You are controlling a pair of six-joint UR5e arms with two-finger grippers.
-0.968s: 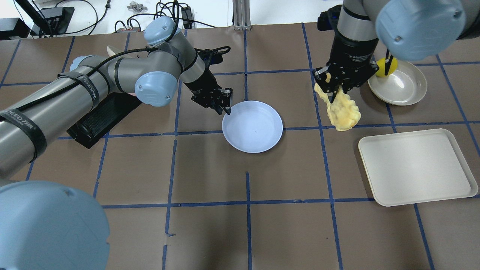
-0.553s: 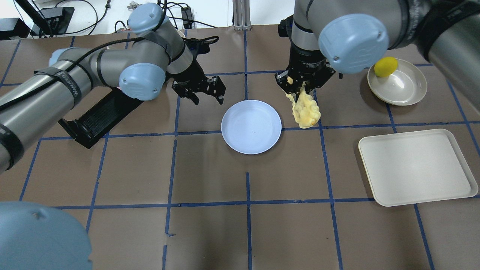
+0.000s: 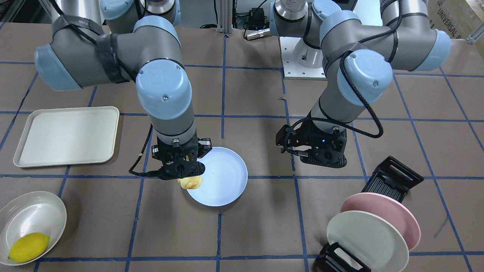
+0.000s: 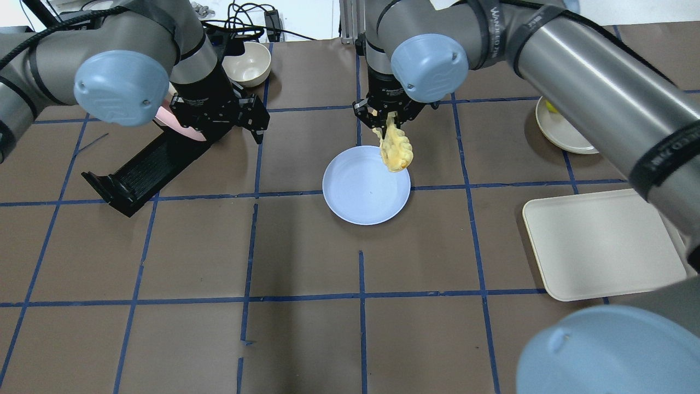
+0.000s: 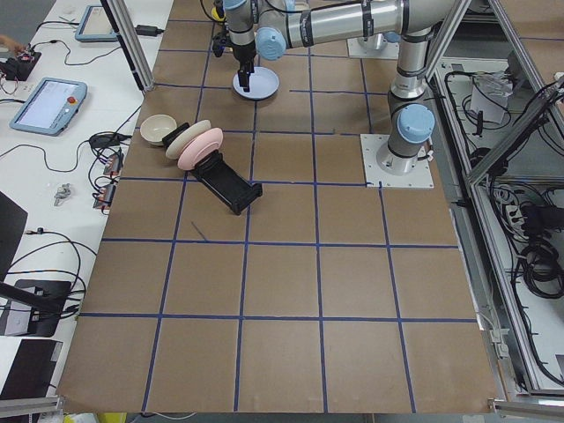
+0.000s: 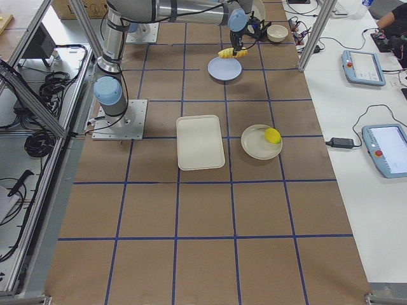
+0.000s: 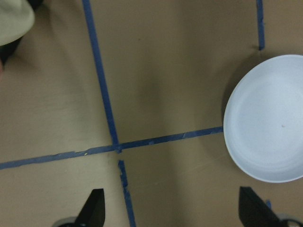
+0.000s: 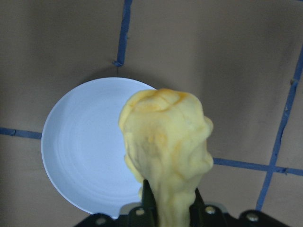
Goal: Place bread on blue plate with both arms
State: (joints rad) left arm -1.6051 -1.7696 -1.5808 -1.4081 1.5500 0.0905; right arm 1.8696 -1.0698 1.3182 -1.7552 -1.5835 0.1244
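Note:
My right gripper is shut on one end of the bread, a pale-yellow bumpy loaf that hangs down from it. The bread hangs over the far right rim of the blue plate, clear of it. The right wrist view shows the bread above the plate. In the front view the bread is at the plate's edge. My left gripper is open and empty, well to the left of the plate by the rack. Its fingertips are wide apart, with the plate to their right.
A black dish rack holds a pink plate and a cream-white plate. A cream tray lies at the right. A cream bowl holds a lemon. A small bowl stands at the back.
My right arm has carried the bread leftward, from near the lemon bowl to over the blue plate's rim. My left gripper has drawn back left from the plate toward the rack.

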